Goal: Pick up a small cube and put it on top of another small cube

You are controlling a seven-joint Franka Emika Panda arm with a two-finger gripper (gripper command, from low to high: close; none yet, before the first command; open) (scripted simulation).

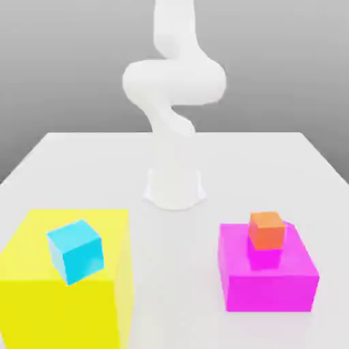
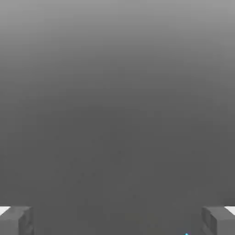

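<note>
Yellow block [image 1: 41,272]: a large yellow box fills the 7 o'clock corner of the exterior view, standing on the white tabletop [image 1: 286,163].

Blue cube [image 1: 76,250]: a small cyan cube sits on the yellow block's top face, turned at an angle to the block's edges, near the front edge of that face.

Arm [image 1: 174,123]: the white robot arm rises from a round base at the centre of the tabletop, behind and between the two blocks, bends through a bulky joint and runs out past the upper edge of the exterior view.

Pink block [image 1: 269,279]: a lower magenta box stands at 4 o'clock in the exterior view, well apart from the yellow block, with bare tabletop between them.

Orange cube [image 1: 266,229]: a small orange cube appears over the pink block's top face, towards its far edge; a darker patch lies on the pink surface just under it, and whether the cube touches the block cannot be told.

Pincer [image 2: 117,220]: in the hand view two grey fingertips [image 2: 16,220] stand at opposite lower corners, spread wide with nothing between them, against a plain grey backdrop.

Cyan speck [image 2: 186,233]: a tiny cyan fleck shows at the hand view's edge, beside one fingertip.
</note>
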